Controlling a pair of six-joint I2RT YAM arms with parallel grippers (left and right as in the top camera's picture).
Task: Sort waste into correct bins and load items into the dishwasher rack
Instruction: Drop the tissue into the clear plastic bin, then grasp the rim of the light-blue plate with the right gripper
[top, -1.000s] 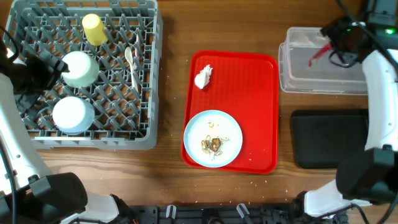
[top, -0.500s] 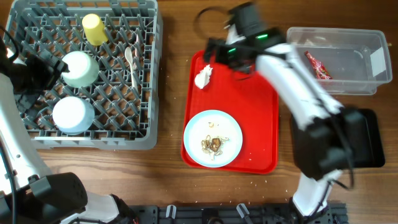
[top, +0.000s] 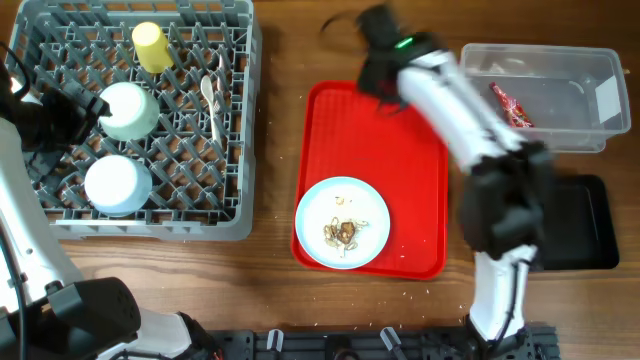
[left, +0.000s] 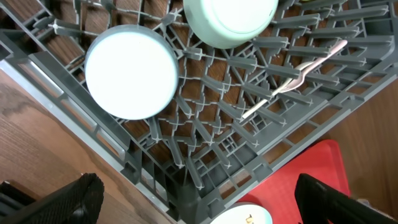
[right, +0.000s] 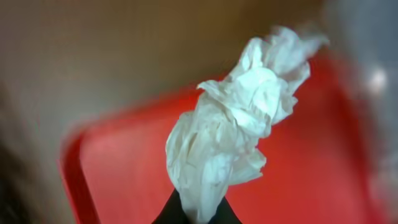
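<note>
My right gripper (right: 196, 214) is shut on the crumpled white napkin (right: 236, 130) and holds it above the red tray (right: 124, 168). In the overhead view the right arm (top: 440, 95) is a blur over the tray's far edge, and the napkin is hidden there. The red wrapper (top: 508, 105) lies in the clear tub (top: 560, 135). Brown scraps (top: 342, 232) sit on the pale plate (top: 342, 200). The grey rack (top: 235, 190) holds the yellow cup (top: 152, 45), mint bowl (top: 128, 110), light blue bowl (top: 117, 185) and white fork and spoon (top: 212, 95). My left gripper (left: 199, 208) hangs open above the rack's corner.
The black tray (top: 585, 225) lies at the right, in front of the clear tub. The flat red serving tray (top: 400, 170) sits mid-table with the plate on its near left part. Bare wood shows between rack and tray.
The right arm swung from the clear tub to the red tray, closed on the napkin and lifted it off. The wrapper stayed in the tub. The left arm has not moved.
</note>
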